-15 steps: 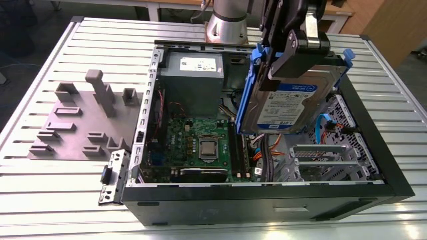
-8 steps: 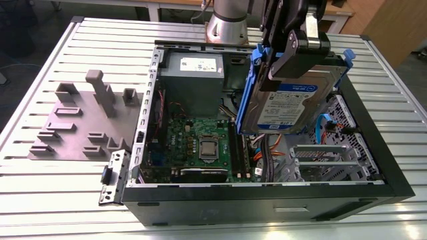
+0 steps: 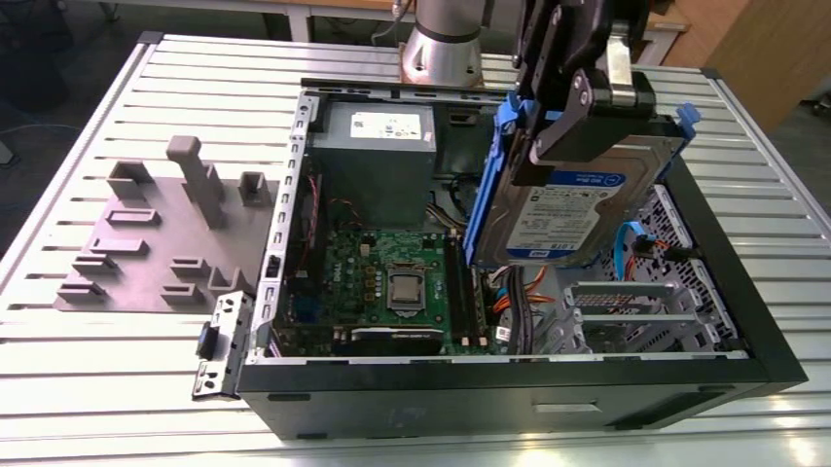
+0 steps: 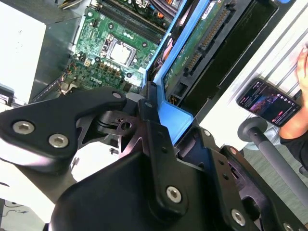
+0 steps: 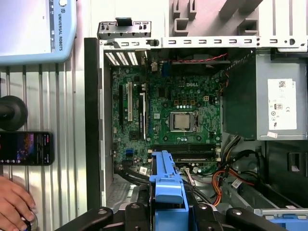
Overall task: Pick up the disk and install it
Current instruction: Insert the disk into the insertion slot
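Pincer (image 3: 552,146) closed on the disk (image 3: 578,219). Black fingers (image 4: 154,139) are clamped over the edge of its blue carrier frame (image 4: 174,120). Disk hangs from the pincer steeply tilted, label face out toward the exterior camera. It is lifted clear above the open computer case (image 3: 520,394) and not seated in anything.

Step in hand, as I judge it: carrying the disk over the case toward its bay. To do it well:
- Keep the grip on the frame, not on the drive body.
- Bring the disk out of this tilt before it meets any metal.
- Line the frame up with the drive cage (image 3: 624,311) off to the side of the pincer.
- Watch the orange and blue cables (image 3: 636,248) close by the disk's lower edge, where a snag looks likely.

Containers: the case lies on its side with the lid off. Inside it:
- Under the pincer, the motherboard (image 5: 168,120).
- Beside the held disk, the power-supply box (image 5: 281,103) with a white sticker.
- The drive cage, with no disk in it that I can see.

Outside the case, well apart from the pincer, a grey fixture (image 3: 156,233) sits on the slatted desk (image 3: 78,360). A phone (image 5: 26,148) lies there too, with a person's hand (image 5: 14,207) near it.
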Controlling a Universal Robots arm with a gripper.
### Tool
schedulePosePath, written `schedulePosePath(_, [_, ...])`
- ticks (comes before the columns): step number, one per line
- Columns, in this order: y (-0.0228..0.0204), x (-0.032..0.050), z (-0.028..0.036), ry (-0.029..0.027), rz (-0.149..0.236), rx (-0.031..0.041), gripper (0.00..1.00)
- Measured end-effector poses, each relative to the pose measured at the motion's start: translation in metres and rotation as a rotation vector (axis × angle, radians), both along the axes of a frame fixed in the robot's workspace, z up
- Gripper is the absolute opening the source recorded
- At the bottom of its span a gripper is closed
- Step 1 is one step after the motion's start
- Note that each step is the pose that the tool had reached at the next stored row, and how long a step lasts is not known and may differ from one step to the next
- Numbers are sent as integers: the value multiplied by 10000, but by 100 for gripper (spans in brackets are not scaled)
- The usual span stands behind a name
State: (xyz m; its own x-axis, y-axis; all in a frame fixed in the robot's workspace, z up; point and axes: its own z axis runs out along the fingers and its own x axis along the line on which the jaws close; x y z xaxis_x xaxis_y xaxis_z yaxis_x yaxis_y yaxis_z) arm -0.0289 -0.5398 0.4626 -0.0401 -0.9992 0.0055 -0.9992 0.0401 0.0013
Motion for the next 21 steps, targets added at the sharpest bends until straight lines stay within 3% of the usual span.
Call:
schedulePosePath(6, [-37,142,-11,0,0,1,37])
schedulePosePath(14, [-99,199,-33,-1,-1,2,37])
schedulePosePath(21, [-117,368,-44,2,0,1,37])
